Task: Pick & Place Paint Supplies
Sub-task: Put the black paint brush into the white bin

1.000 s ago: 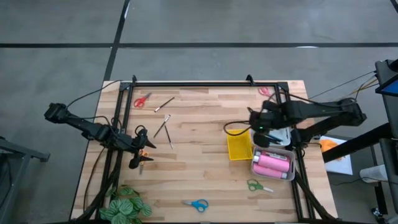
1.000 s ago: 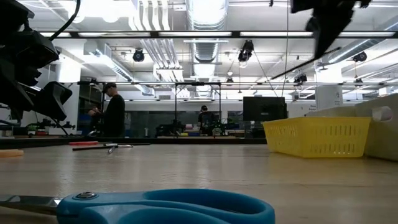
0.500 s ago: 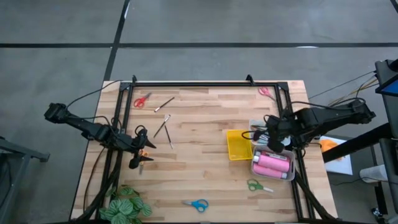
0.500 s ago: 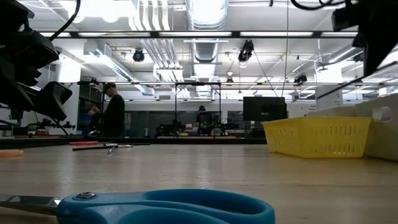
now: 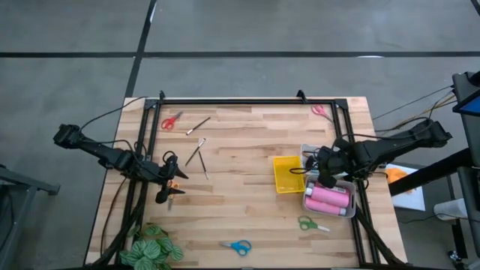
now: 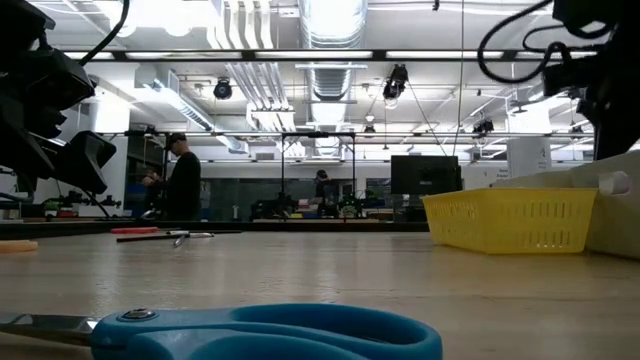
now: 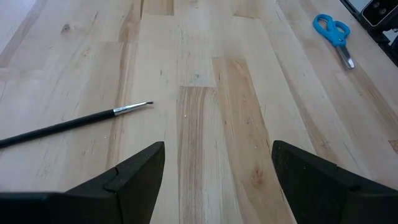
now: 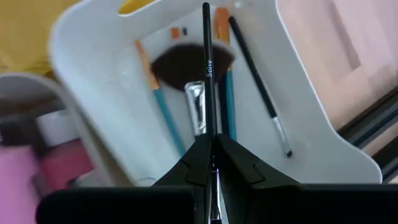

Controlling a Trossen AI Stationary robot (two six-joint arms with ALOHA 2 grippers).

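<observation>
We see the right gripper (image 8: 211, 155) with its jaws pressed together on a thin black brush (image 8: 207, 68), whose handle runs straight out ahead of the fingertips. Just beyond and under those jaws sits the white tray (image 8: 81, 37), and in it lie a fluffy black brush (image 8: 180, 65), teal-handled brushes (image 8: 165, 118) and another dark thin brush (image 8: 258, 84) off to one side of the held one. From above, the right gripper (image 5: 324, 166) hangs over this white tray (image 5: 307, 150), with the yellow tray (image 5: 288, 175) just beside it and the pink paint bottles (image 5: 328, 198) in a clear bin on the near side of the jaws.

The left gripper (image 5: 166, 187) waits at the left edge of the table (image 5: 240, 157), its jaws spread wide with nothing between them. Its two fingers (image 7: 130, 180) frame bare wood; ahead of them and off to one side lies a loose black brush (image 7: 74, 122), apart from the jaws, and much farther out the blue scissors (image 7: 333, 34).

More thin brushes (image 5: 199, 154) lie on the wood ahead of the left jaws, with red scissors (image 5: 171, 121) beyond. Green scissors (image 5: 310, 223) lie near the bottle bin, pink scissors (image 5: 320, 110) at the far right corner, and a leafy plant (image 5: 152, 247) on the near side of the left gripper. In the low view a person (image 6: 180, 180) stands in the room beyond
</observation>
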